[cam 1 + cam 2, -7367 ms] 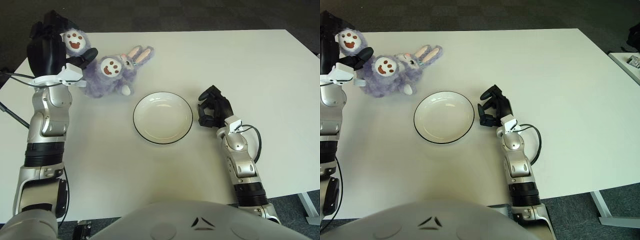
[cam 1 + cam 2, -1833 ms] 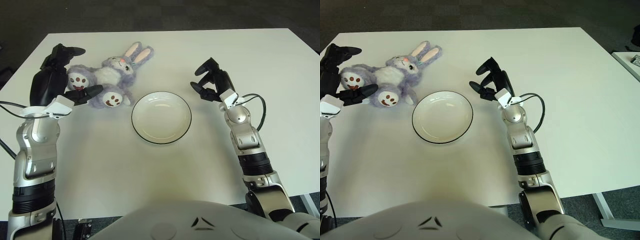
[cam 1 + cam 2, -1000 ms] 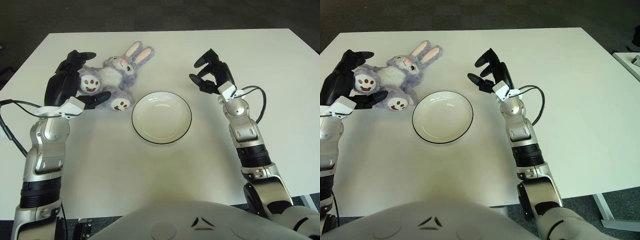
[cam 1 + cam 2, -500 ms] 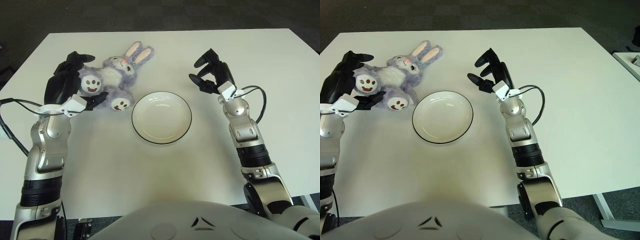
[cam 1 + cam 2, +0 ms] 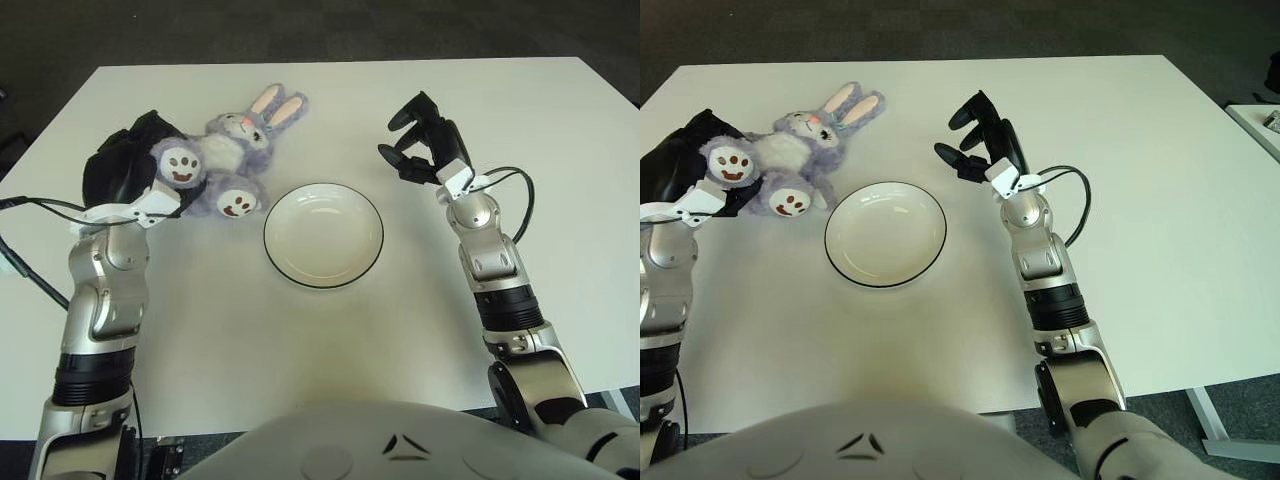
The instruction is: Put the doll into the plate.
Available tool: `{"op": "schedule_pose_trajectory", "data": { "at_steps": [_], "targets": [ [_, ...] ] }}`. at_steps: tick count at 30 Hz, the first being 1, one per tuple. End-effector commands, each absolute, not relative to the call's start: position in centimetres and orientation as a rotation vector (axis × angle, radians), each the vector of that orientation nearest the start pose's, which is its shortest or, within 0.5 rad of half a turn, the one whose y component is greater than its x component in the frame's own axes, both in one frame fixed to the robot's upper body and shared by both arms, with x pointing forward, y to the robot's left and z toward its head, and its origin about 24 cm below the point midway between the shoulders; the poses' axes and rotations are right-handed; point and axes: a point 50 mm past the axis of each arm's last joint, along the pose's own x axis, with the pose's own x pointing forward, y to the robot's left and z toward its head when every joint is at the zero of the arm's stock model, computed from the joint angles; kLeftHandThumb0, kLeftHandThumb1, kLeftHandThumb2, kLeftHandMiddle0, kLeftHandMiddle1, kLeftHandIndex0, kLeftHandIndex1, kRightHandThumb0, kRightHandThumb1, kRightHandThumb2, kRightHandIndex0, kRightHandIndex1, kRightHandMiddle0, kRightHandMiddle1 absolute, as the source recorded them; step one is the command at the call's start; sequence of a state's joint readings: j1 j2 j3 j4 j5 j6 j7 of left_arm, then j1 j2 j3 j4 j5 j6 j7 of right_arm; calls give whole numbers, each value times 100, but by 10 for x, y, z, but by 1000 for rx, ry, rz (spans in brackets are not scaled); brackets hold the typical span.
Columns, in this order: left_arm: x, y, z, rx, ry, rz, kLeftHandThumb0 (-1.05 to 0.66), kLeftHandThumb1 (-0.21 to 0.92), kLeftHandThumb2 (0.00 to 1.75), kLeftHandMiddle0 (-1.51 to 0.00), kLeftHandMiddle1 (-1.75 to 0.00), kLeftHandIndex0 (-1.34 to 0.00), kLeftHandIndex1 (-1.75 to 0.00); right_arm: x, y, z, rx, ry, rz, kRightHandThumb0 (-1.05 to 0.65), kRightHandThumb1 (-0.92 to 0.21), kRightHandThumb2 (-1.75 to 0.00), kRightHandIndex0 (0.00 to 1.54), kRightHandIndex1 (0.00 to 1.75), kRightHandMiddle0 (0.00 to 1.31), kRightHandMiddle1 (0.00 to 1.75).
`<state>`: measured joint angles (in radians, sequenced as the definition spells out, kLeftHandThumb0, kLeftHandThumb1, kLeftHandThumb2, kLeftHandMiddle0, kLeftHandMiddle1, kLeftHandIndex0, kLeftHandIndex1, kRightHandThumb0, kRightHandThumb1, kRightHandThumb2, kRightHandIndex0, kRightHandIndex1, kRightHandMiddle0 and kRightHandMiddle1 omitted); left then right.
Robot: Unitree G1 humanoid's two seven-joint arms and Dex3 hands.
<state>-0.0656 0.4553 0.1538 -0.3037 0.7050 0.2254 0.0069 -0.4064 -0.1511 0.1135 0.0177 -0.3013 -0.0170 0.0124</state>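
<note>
The doll, a purple plush rabbit with pink-lined ears, lies on its back at the table's back left, its ears pointing away from me. My left hand is at the doll's left side, its black fingers curled round the leg and lower body. Both paw soles face up beside the hand. The white plate with a dark rim sits at the table's middle, to the right of the doll, with nothing in it. My right hand is raised beyond the plate's right side, fingers spread and holding nothing.
The white table extends far to the right and toward me. Its left edge runs close behind my left hand. A black cable trails from my left wrist, and another loops by my right forearm.
My left hand has pushed in against the doll and curled its fingers round the legs, shifting the doll slightly. My right hand has risen and shifted.
</note>
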Motion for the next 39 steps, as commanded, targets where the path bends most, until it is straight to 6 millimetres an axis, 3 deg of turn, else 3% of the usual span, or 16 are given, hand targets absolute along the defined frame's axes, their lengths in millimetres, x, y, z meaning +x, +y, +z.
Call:
{"op": "schedule_pose_trajectory", "data": {
  "at_steps": [1, 12, 14, 16, 20, 23, 28, 32, 36, 39],
  "targets": [
    [253, 249, 154, 1153, -183, 402, -1, 12, 152, -65, -173, -65, -170, 314, -119, 153, -479, -438, 151, 0, -82, -56, 45, 148, 19, 163],
    [268, 244, 148, 1094, -331, 386, -1, 7, 154, -71, -169, -71, -166, 316, -120, 154, -509, -428, 158, 0, -84, -52, 43, 146, 19, 165],
    [271, 244, 146, 1088, -360, 378, -23, 21, 128, -98, -172, -76, -151, 316, -120, 154, -514, -426, 159, 0, -84, -52, 42, 146, 20, 165],
    [275, 244, 145, 1084, -397, 361, -37, 30, 110, -117, -173, -79, -141, 317, -120, 154, -518, -423, 162, 0, -84, -52, 42, 145, 20, 166],
    [288, 240, 144, 1068, -522, 337, -44, 35, 100, -127, -174, -82, -135, 317, -120, 154, -524, -416, 166, 0, -78, -62, 45, 149, 21, 165],
    [293, 236, 144, 1059, -613, 319, -47, 35, 98, -129, -175, -84, -132, 316, -120, 154, -527, -411, 164, 0, -72, -72, 48, 153, 21, 164],
    [300, 230, 144, 1007, -696, 259, -47, 35, 97, -129, -175, -85, -130, 316, -120, 155, -538, -401, 148, 0, -72, -72, 49, 152, 21, 163],
    [309, 217, 146, 948, -729, 174, -48, 35, 97, -128, -175, -85, -130, 315, -120, 155, -550, -386, 133, 0, -85, -50, 43, 144, 22, 165],
    [318, 202, 154, 953, -801, 98, -47, 36, 97, -128, -175, -83, -132, 315, -119, 155, -557, -362, 127, 0, -90, -43, 36, 143, 23, 167],
    [322, 196, 156, 958, -837, 62, -47, 37, 97, -127, -175, -81, -134, 315, -119, 155, -558, -349, 126, -24, -91, -44, 33, 119, 25, 167]
  ]
}}
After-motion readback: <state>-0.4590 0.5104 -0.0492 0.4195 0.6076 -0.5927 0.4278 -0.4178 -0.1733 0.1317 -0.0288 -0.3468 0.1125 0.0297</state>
